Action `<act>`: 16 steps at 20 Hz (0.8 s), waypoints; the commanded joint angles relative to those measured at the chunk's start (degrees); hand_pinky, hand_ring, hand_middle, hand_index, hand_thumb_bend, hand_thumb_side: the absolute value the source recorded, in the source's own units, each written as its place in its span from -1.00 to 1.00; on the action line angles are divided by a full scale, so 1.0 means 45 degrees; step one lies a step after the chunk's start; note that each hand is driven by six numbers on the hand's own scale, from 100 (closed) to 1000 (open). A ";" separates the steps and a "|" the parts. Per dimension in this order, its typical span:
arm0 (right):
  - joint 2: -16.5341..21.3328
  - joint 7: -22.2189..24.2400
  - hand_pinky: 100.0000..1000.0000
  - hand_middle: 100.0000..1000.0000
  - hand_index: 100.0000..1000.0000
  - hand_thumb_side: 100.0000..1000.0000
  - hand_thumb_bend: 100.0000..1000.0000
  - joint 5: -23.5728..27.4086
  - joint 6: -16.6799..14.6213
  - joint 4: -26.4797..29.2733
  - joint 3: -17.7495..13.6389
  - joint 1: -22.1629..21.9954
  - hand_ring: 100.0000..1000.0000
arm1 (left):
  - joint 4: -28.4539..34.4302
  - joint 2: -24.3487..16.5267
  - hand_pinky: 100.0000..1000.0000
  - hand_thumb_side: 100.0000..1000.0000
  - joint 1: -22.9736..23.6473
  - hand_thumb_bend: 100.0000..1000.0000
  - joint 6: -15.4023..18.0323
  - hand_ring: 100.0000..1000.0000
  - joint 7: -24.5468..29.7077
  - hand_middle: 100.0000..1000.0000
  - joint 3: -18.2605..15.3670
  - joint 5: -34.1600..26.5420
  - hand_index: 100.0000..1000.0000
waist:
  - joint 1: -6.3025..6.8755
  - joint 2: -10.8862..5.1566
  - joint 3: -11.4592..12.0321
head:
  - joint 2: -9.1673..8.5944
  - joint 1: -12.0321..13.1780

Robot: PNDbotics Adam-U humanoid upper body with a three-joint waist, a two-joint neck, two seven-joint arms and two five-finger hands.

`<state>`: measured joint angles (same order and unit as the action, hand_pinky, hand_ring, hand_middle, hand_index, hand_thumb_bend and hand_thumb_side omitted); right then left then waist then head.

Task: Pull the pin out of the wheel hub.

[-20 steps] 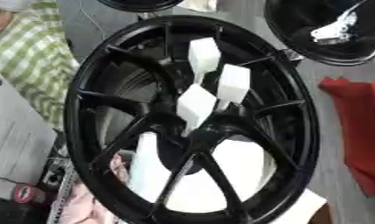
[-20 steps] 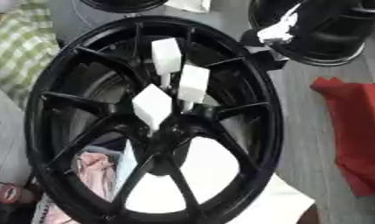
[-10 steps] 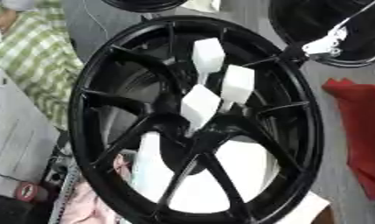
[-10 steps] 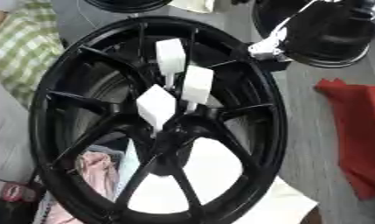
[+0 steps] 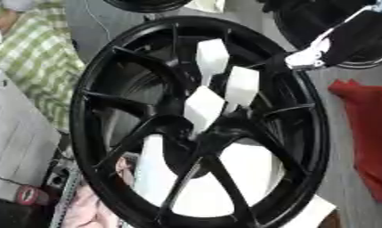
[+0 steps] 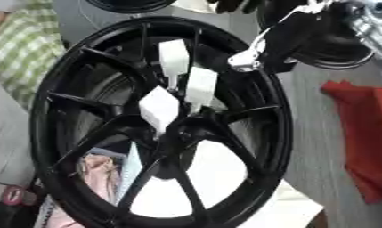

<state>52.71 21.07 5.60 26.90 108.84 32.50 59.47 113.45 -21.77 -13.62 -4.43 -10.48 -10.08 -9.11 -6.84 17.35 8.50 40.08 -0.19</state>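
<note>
Wheel hub [image 5: 201, 133] stood centre view; three white-headed pins [image 5: 225, 87] seated just above hub centre. Risk: right hand [image 6: 260, 53], coming over upper-right rim, could catch wrong pin or snag spoke. Hand near pins, not touching. Finger opening: could not tell. Left hand unseen.

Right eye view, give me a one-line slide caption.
Robot's right hand reaches toward three white-tagged pins in the black wheel hub.

Red cloth [image 5: 369, 133] at right; green checked fabric [image 5: 30, 58] at left
</note>
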 commanded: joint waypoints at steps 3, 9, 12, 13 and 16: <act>-0.0007 0.0042 0.64 0.45 0.65 -0.69 0.02 0.0045 0.0495 0.0323 0.0188 0.0409 0.67 | 0.0252 -0.0263 0.32 0.58 -0.0020 -1.00 -0.0002 0.02 0.0050 -0.04 -0.0001 -0.0043 0.44 | 0.0137 -0.0213 -0.0055 | -0.0068 0.0019; -0.0184 0.0240 0.65 0.45 0.66 -0.65 0.05 0.0074 0.0796 0.0336 0.0407 0.0521 0.67 | 0.0249 -0.0250 0.32 0.59 -0.0003 -1.00 -0.0002 0.02 0.0057 -0.04 -0.0007 -0.0039 0.44 | 0.0151 -0.0165 -0.0108 | 0.0020 0.0047; -0.0215 0.0309 0.65 0.46 0.66 -0.64 0.09 0.0085 0.0935 0.0391 0.0479 0.0537 0.67 | 0.0249 -0.0247 0.32 0.59 -0.0006 -1.00 -0.0003 0.02 0.0062 -0.03 -0.0008 -0.0041 0.44 | 0.0160 -0.0143 -0.0148 | 0.0044 0.0078; -0.0216 0.0316 0.64 0.46 0.66 -0.63 0.11 0.0062 0.0984 0.0399 0.0501 0.0537 0.68 | 0.0249 -0.0248 0.32 0.59 -0.0008 -1.00 -0.0002 0.02 0.0065 -0.03 -0.0007 -0.0041 0.44 | 0.0165 -0.0139 -0.0162 | 0.0049 0.0087; -0.0225 0.0333 0.64 0.46 0.66 -0.63 0.11 -0.0014 0.1071 0.0426 0.0536 0.0535 0.68 | 0.0249 -0.0247 0.32 0.59 -0.0008 -1.00 0.0000 0.02 0.0071 -0.03 -0.0007 -0.0043 0.44 | 0.0172 -0.0136 -0.0179 | 0.0057 0.0098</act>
<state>50.71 22.65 5.75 31.39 109.79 35.44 60.96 113.45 -21.77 -13.52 -4.52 -10.34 -10.08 -9.11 -6.51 17.64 7.80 40.20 0.11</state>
